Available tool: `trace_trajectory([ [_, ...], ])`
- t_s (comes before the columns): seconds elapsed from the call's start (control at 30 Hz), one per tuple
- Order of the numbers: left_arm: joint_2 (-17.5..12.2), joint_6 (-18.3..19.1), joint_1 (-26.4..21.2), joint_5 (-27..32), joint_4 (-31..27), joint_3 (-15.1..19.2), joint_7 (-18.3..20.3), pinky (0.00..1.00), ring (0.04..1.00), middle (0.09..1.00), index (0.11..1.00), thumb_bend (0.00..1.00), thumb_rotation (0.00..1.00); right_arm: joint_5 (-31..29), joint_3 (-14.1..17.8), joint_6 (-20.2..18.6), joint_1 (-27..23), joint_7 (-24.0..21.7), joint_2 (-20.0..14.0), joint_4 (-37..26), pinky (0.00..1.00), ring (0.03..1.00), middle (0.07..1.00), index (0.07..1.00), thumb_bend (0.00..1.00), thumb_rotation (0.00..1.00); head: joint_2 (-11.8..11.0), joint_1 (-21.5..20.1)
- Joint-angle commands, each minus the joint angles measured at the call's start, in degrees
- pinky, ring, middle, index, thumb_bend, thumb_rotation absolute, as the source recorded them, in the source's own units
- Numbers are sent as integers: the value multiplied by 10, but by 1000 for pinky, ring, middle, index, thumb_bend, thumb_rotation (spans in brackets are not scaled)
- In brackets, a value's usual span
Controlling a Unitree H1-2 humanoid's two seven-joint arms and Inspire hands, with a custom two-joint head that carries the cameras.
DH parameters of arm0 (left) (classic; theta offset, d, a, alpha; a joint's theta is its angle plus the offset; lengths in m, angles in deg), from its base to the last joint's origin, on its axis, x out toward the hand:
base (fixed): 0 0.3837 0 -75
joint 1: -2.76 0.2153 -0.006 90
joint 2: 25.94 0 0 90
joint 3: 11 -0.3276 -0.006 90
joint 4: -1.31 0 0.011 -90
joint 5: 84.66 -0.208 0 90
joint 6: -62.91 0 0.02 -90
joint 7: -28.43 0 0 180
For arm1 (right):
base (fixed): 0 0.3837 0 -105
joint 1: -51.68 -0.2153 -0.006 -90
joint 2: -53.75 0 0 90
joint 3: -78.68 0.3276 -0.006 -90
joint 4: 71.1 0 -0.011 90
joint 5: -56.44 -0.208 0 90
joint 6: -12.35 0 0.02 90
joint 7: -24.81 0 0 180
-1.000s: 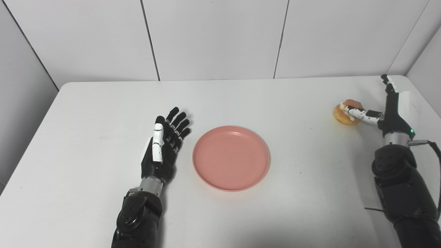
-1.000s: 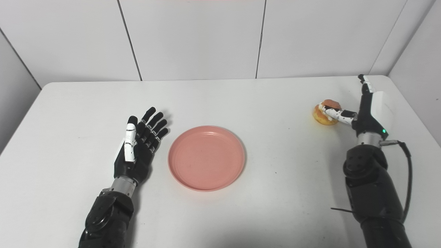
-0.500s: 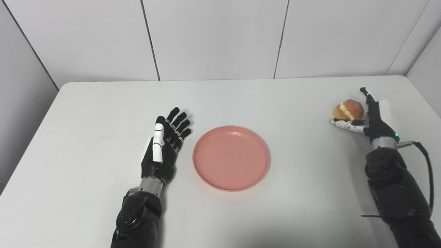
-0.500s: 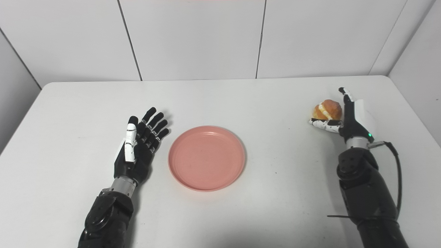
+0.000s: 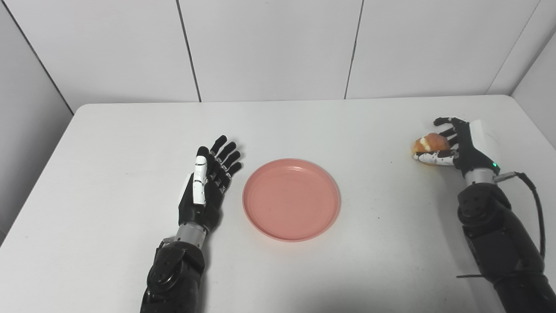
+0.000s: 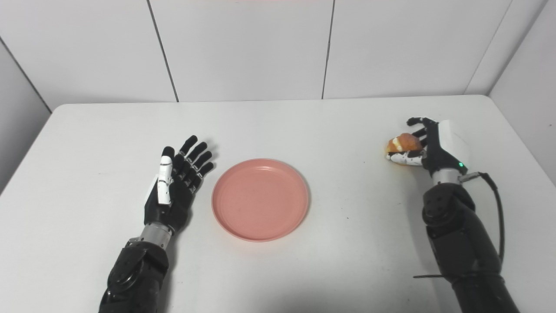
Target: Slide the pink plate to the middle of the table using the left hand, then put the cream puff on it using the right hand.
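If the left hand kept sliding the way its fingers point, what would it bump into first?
Probably nothing: the left hand points up and slightly right, passing left of the pink plate, over bare table toward the wall.

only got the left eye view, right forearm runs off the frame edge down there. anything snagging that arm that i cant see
observer: In the right eye view the whole forearm is in frame. The black cable loops from the wrist back to the arm, with nothing caught in it.
operator: how close is the table edge on that side
observer: The table ends along the side wall, with a bare strip between that edge and the right hand.
operator: puff held ok from that angle
observer: Yes. The fingers curl over the cream puff with the thumb beneath it, and its pale cream seam faces the empty pink plate.
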Motion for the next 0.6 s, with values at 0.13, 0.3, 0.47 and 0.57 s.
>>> trace_trajectory([
  [0.13,-2,7,0,-4,-8,-5,2,907,908,910,893,504,1000,4,6,12,-13,19,-15,-17,226,450,492,631,524,0,4,2],
  [0.3,-3,6,0,-6,-7,-7,4,916,917,919,900,511,1000,-11,15,37,-13,30,-11,-19,200,447,488,622,524,0,4,2],
  [0.47,-3,4,0,-7,-6,-9,5,918,919,921,903,520,1000,-29,24,58,-14,38,-2,-50,189,445,491,613,524,0,7,6],
  [0.57,-3,4,0,-10,-7,-11,3,917,920,919,901,525,1000,-33,27,59,-14,39,7,-83,181,444,488,610,524,0,9,9],
])
